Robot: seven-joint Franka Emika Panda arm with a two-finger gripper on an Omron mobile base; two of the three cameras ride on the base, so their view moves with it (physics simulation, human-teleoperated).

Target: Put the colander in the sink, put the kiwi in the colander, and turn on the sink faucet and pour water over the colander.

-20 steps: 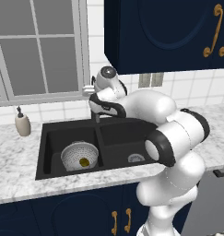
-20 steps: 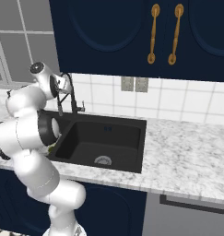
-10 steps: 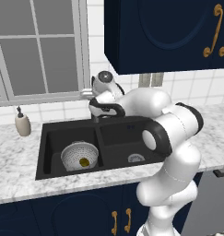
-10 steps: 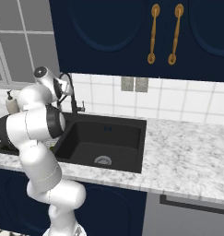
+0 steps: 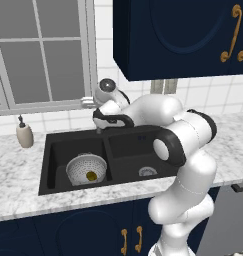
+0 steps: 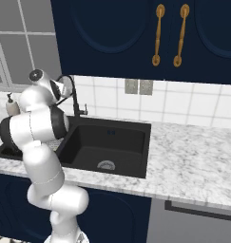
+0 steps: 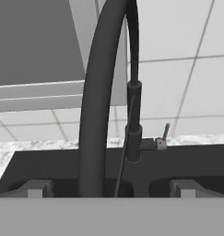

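Beige soap dispenser bottle upright on the grey-veined marble counter, left of the basin, beneath the paned window. Navy wall cabinets with brass handles; wall outlet on white tile.

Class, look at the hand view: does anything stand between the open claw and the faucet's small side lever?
Yes. The tall dark arched faucet has its own neck rising just ahead of the open claw. The small side lever sits behind it, off to the right, with nothing else visible in between.
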